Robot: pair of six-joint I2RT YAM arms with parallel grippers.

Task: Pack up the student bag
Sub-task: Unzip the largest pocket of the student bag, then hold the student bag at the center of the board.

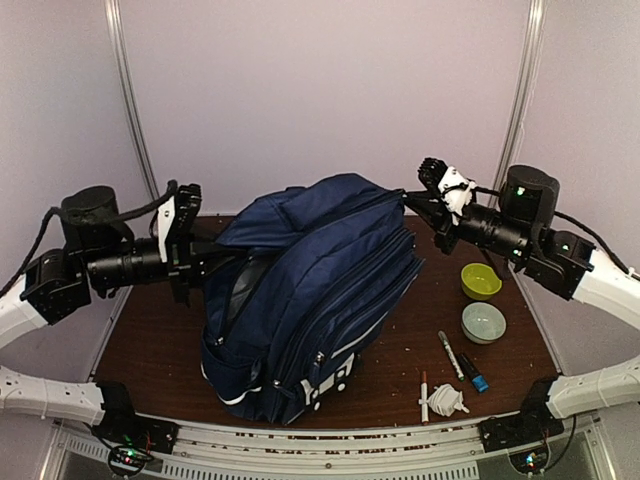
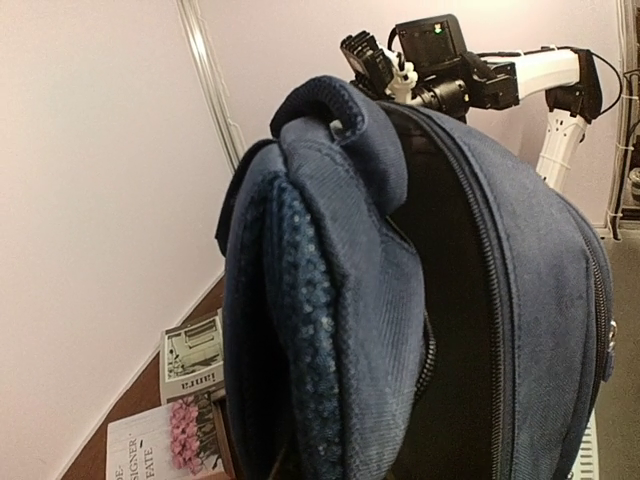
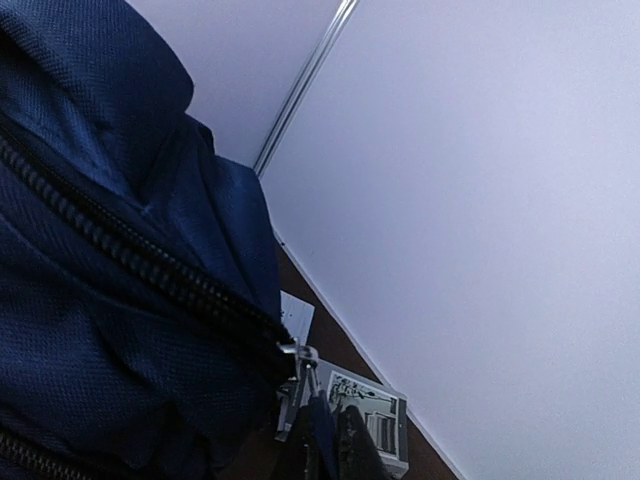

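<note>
**Bag upright between both arms, right fingers at the zip**

The bag (image 1: 320,290) stands mid-table (image 1: 150,345), its striped front pocket facing the near edge. Its main zip gapes open on the left side.

The right gripper (image 1: 418,203) meets the bag's top far-right corner. In the right wrist view its fingers (image 3: 352,445) are pressed almost together. The metal zip pull (image 3: 292,392) hangs from the end of the zip into their tips, so they appear pinched on it.

The left gripper (image 1: 205,258) reaches the bag's left side, by the open mouth. The left wrist view is filled with folded blue fabric and its own fingers are out of sight, so I cannot tell whether it is open or holding anything.

Right of the bag sit a green bowl (image 1: 481,280) and a grey bowl (image 1: 483,322) just nearer. In front of them lie three markers (image 1: 450,352) and a small white wad (image 1: 450,401). Behind the bag, against the far wall, lie a booklet (image 2: 192,358) and a printed sheet (image 2: 160,450).
</note>
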